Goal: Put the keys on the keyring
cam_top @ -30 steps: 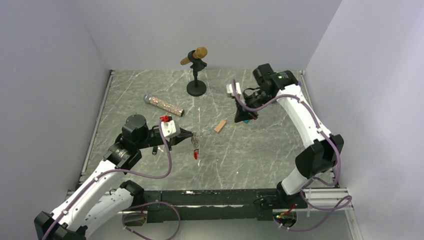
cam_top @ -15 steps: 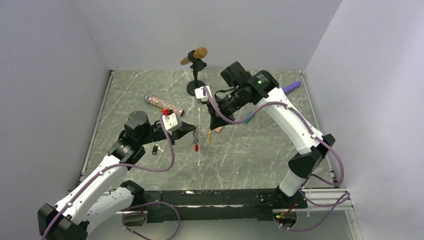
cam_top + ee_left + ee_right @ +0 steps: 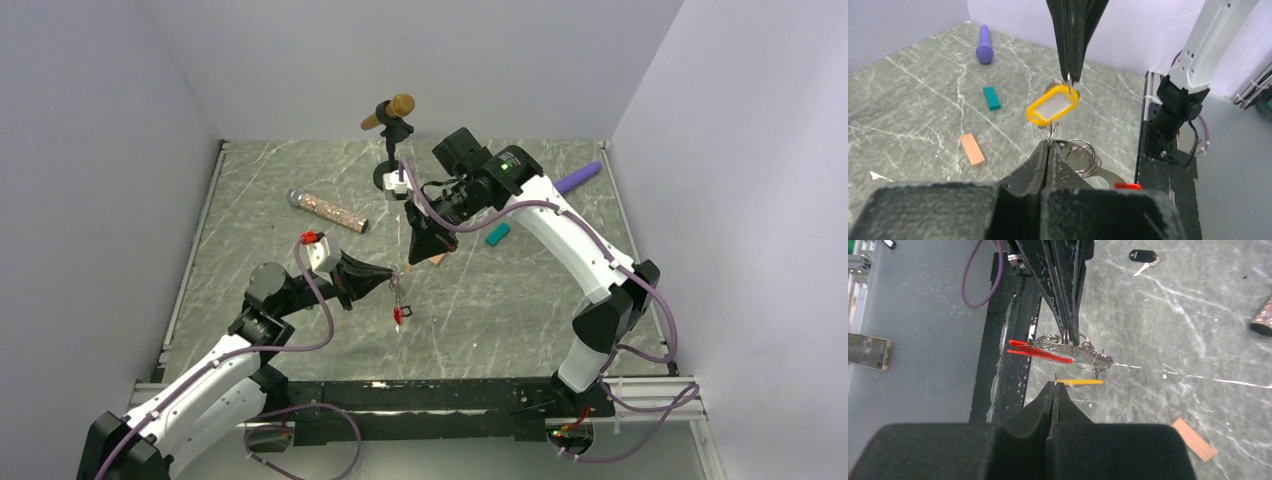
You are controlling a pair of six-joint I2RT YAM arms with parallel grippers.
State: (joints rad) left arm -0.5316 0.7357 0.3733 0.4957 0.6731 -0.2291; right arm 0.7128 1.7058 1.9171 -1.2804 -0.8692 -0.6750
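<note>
My left gripper [image 3: 392, 272] is shut on the keyring [image 3: 1080, 157] and holds it above the table. Its red fob [image 3: 399, 316] hangs below and also shows in the right wrist view [image 3: 1038, 351]. My right gripper [image 3: 408, 265] is shut on the small ring of the yellow-tagged key [image 3: 1053, 106], which hangs just above the left gripper's fingertips [image 3: 1043, 150], touching or nearly touching the keyring. In the right wrist view the yellow tag [image 3: 1080, 382] is edge-on at my right gripper [image 3: 1055, 385]. A black key [image 3: 1143, 256] lies on the table. I cannot make out a blue key.
A salmon block [image 3: 972, 149] and a teal block [image 3: 497, 234] lie on the table beside the grippers. A purple stick [image 3: 580, 178] lies at the back right. A glittery tube [image 3: 328, 211] lies at the left. A microphone stand [image 3: 392, 140] is at the back.
My right arm swung left from the back right, bringing the yellow key to the left gripper. My left gripper stayed nearly in place with the keyring.
</note>
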